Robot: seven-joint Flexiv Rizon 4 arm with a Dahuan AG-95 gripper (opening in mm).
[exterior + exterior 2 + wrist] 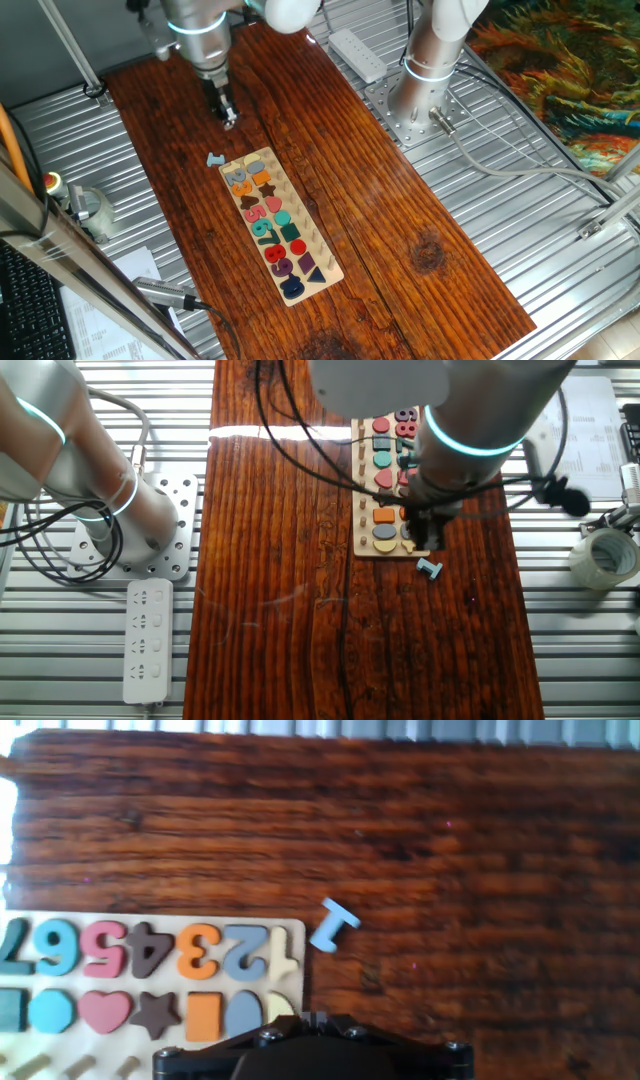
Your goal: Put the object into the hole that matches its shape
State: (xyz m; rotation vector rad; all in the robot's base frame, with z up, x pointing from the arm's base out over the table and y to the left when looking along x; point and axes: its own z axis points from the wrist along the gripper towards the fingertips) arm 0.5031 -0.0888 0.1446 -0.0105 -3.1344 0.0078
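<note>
- Board (290, 935) at left in hand view: pale wood, long and flat, its square end edge just left of centre.
- Orange 3 (198, 952) seated flush in the 3-shaped hole, between brown 4 (143, 950) and grey-blue 2 (245, 952); matte, with rounded lobes.
- Under the digits, a row of shapes: pink heart (104, 1010), brown star (155, 1013).
- Pale recess (285, 960) at the board's end, unfilled, beside the 2.
- Blue piece (333, 926) just off the board's corner, tilted, flat on the table, near the edge but apart from it.
- Table (480, 870) of dark, glossy, striped wood; wide open room to the right and beyond.
- Gripper (228, 113) raised over table wood past the board's end, near the blue piece; fingers narrow and close, but together or slightly apart cannot be told.
</note>
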